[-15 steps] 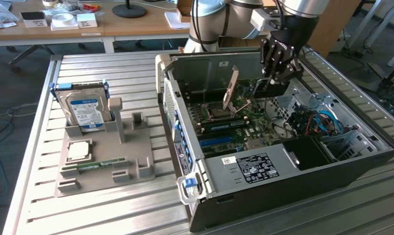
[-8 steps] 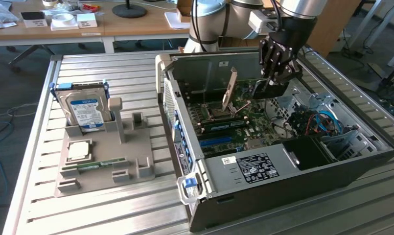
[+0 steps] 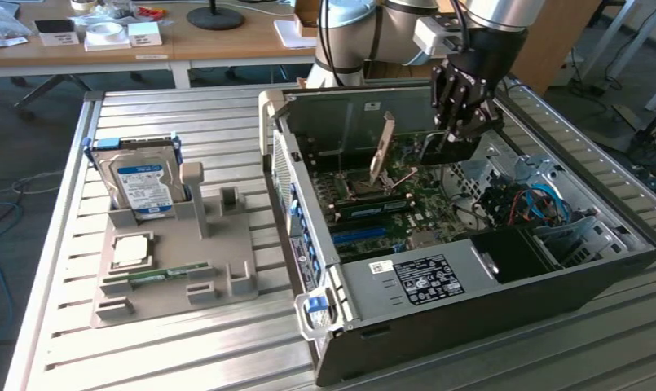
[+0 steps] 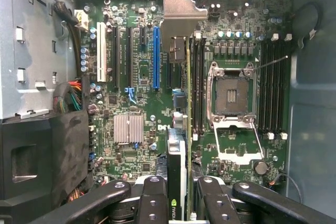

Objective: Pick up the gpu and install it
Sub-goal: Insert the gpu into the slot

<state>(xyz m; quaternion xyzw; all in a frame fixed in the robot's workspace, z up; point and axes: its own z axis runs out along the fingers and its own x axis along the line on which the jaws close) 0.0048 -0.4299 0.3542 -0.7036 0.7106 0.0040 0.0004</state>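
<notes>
My gripper (image 3: 460,122) hangs inside the open computer case (image 3: 305,244), shut on the gpu (image 3: 448,151), a dark flat card held above the motherboard (image 3: 393,212). In the wrist view the gpu (image 4: 178,156) runs edge-on away from my gripper (image 4: 182,203), and its silver bracket (image 4: 181,11) points toward the case's rear wall. The fingers (image 4: 155,198) clamp it from both sides. The card hovers between the blue expansion slot (image 4: 156,59) and the open CPU socket (image 4: 231,93), apart from the board.
On the exterior view's left, a grey holder tray (image 3: 143,301) carries a silver hard drive (image 3: 143,183), a CPU chip (image 3: 132,248) and a green memory stick (image 3: 159,277). The power supply (image 3: 425,281) and the drive cage with blue cables (image 3: 545,208) fill the case's near end.
</notes>
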